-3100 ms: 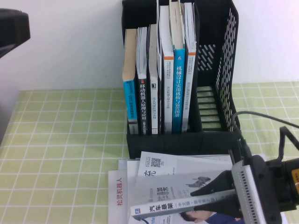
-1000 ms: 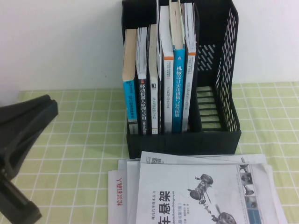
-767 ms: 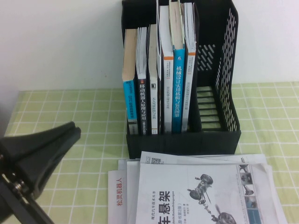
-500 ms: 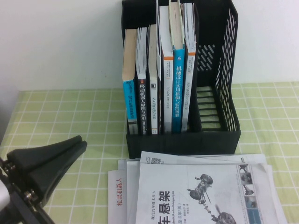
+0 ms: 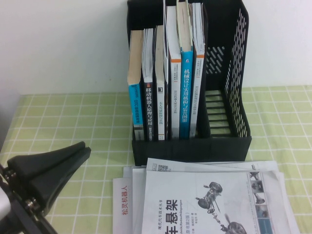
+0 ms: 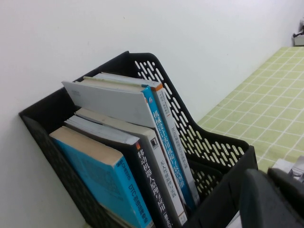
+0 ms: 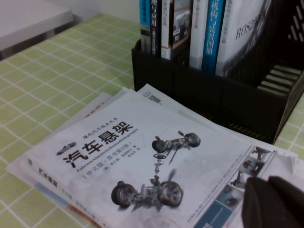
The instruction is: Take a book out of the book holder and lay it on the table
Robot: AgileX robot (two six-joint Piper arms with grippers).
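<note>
From the high view, the thin white-fronted paperback book (image 5: 209, 204) with black characters lay flat on a stack of papers on the green grid-cloth table (image 5: 68, 122), just before the tall black plastic book holder (image 5: 229, 141). The left end effector (image 5: 80, 151) hovered near the table's left edge, jaws together, empty. The left wrist view showed standing books that a careless sweep might topple. In the right wrist view, the right end effector (image 7: 273, 202) sat shut, empty, beside the book; open cloth lay leftward.
</note>
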